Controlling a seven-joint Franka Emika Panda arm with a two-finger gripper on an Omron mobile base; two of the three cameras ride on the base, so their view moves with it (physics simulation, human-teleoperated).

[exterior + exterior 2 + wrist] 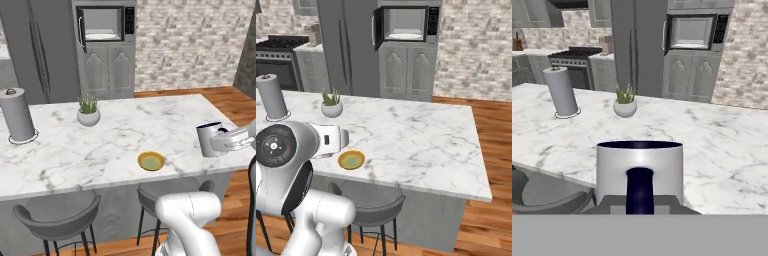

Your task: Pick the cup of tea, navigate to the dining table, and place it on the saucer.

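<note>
The cup of tea (208, 139), a grey mug with a dark rim, hangs over the right front part of the dining table (125, 135), with my gripper (217, 142) shut on it from the right. In the hand view the cup (639, 167) is close up, its dark handle (639, 190) facing the camera; the liquid inside is hidden. The yellow-ochre saucer (151, 161) lies bare near the table's front edge, a short way left of the cup. From the right base view the saucer (351, 160) sits just beside my arm.
A tall grey paper-towel roll (17, 116) and a white plant pot (88, 116) stand on the table's left half. Two grey stools (57, 212) (170, 192) sit under the front edge. Beyond the table are a fridge and a microwave (102, 25) with its door open.
</note>
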